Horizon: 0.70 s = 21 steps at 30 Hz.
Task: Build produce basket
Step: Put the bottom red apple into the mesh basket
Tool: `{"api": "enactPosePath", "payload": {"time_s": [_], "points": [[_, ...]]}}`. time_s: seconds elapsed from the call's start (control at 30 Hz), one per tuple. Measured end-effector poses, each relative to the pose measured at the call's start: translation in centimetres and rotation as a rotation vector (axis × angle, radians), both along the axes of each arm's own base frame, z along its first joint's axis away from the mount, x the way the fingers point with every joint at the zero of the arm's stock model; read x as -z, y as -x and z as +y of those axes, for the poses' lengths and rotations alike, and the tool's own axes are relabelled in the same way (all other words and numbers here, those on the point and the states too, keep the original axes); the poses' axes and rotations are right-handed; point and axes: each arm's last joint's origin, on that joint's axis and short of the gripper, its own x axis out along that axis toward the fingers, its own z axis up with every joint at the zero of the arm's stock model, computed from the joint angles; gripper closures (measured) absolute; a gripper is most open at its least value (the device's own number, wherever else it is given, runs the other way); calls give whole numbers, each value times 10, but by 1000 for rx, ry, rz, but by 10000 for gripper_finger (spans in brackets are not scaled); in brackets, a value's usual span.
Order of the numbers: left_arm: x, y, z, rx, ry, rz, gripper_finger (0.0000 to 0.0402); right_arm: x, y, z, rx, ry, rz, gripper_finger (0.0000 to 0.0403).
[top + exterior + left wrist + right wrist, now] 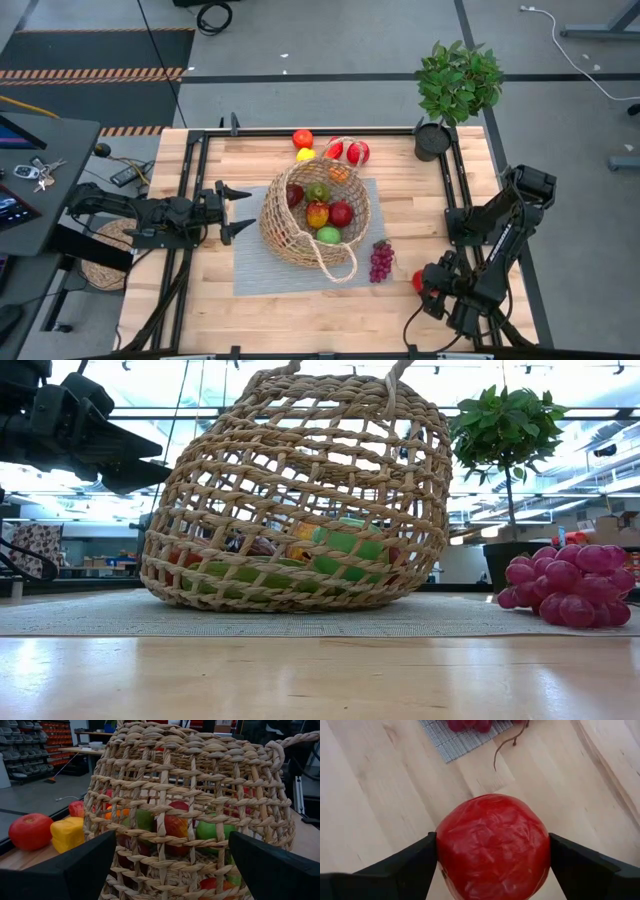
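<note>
Wood of the desk (320, 680) lies closest in the low view. On the left, the left gripper (238, 210) hangs just beside the basket (318, 215), its jaws wide open with nothing in them. Basket sits on a gray mat (255, 270) in the middle of the desk, with apples and other fruit inside. Behind it lie a red fruit (302, 138), a yellow piece (305, 154) and two more red pieces (350, 151). Purple grapes (381, 261) rest just right of the basket. Farther right, the right gripper (492, 850) has its jaws touching both sides of a red apple (493, 845) on the desk.
</note>
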Motion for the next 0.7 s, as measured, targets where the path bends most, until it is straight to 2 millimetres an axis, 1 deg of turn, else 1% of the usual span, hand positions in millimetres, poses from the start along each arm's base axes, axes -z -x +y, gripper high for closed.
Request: {"api": "enactPosePath", "payload": {"time_s": [0.37,0.7], "points": [[0,0,0,0,0,0,8,-9,-4,-3,-2,70,-35,52],[0,0,0,0,0,0,8,-13,-4,-7,-6,105,-60,52]]}}
